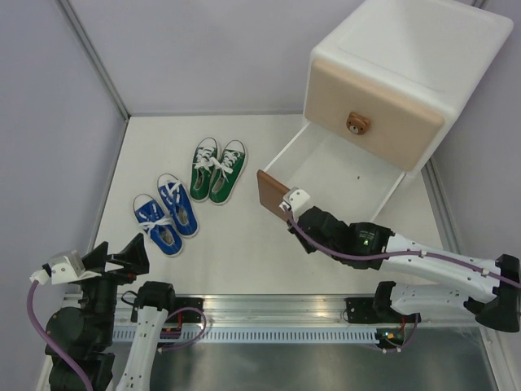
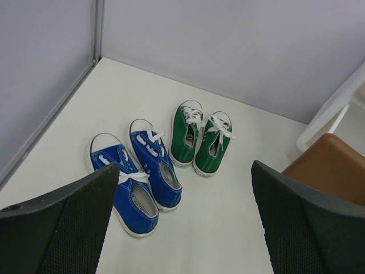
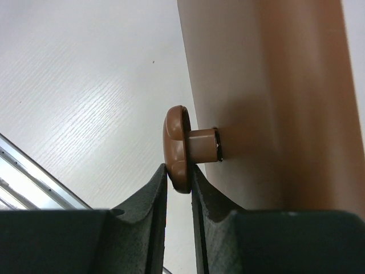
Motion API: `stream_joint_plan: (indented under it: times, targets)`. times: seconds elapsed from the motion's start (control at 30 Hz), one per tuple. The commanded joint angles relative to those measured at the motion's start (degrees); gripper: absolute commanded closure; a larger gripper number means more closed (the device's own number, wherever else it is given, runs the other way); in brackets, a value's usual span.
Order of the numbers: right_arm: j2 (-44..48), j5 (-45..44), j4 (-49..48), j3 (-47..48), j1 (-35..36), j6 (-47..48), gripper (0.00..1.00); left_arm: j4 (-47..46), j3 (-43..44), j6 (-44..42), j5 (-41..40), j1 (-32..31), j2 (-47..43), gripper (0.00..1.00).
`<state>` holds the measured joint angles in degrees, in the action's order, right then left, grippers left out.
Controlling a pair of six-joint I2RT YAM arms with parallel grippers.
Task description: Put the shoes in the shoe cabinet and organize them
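Our right end effector [image 3: 178, 174] is clenched on the brown knob [image 3: 177, 149] of the lower drawer [image 1: 342, 167], its fingers pinching the rim of the knob's cap. The drawer stands well out of the shoe cabinet [image 1: 411, 57], its white tray open upward. We judge it light and free-sliding, though the knob is small, smooth and round (a pinch on its edge could slip off sideways).

Our left end effector [image 2: 185, 171] is released, fingers spread wide, hovering over the near left of the table [image 1: 244, 252] and holding nothing. Ahead of it lie the blue pair [image 2: 140, 180] and, just beyond, the green pair [image 2: 201, 137], each side by side, soles down, well apart from the drawer.

We expect the shoes to be light, with soft canvas uppers and stiffer rubber soles. Gripping one shoe across the heel looks surest, and the laces may snag.

The stretch of table between shoes and drawer gives open room for the carry. The brown drawer front and the tray's rim are the edges to clear, and the beige upper drawer [image 1: 370, 110] overhangs the tray's rear.
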<state>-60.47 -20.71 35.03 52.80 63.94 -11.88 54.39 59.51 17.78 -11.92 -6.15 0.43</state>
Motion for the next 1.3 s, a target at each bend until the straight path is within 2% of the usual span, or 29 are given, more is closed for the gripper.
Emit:
stream_joint_plan:
  times: [0.0, 0.17, 0.5, 0.7, 0.73, 0.8, 0.83, 1.0, 1.27]
  targets:
    - [-2.5, -4.6, 1.3, 3.2, 6.5, -6.9, 0.86, 0.1, -0.3, -0.5, 0.0, -0.2, -3.1, 0.01]
    - [-5.7, -8.3, 3.0, 4.9, 13.1, -10.8, 0.86, 0.1, -0.3, -0.4, -0.1, -0.2, -3.2, 0.01]
    - [-6.2, -7.8, 4.1, 6.3, 17.4, -15.0, 0.83, 0.1, -0.3, -0.3, -0.2, -0.2, -3.6, 0.01]
    - [-6.5, -8.0, 4.5, 7.1, 18.9, -16.9, 0.69, 0.0, -0.3, -0.4, -0.3, -0.2, -3.7, 0.01]
    - [-6.4, -8.1, 4.7, 7.4, 19.1, -17.3, 0.6, 0.2, -0.3, -0.4, -0.3, -0.2, -3.6, 0.01]
    - [-6.4, -8.2, 5.4, 8.5, 19.6, -17.7, 0.52, 0.1, -0.3, -0.4, -0.3, -0.2, -3.5, 0.01]
    - [-6.4, -8.5, 5.8, 9.1, 19.6, -17.9, 0.43, 0.1, -0.3, -0.3, -0.3, -0.2, -3.5, 0.01]
    - [-6.2, -9.3, 9.1, 13.0, 20.2, -19.1, 0.23, 0.1, -0.3, -0.4, -0.3, -0.2, -3.4, 0.0]
    - [-6.2, -7.4, 12.6, 19.4, 20.2, -18.7, 0.15, 0.2, -0.2, -0.4, -0.1, -0.2, -2.4, 0.0]
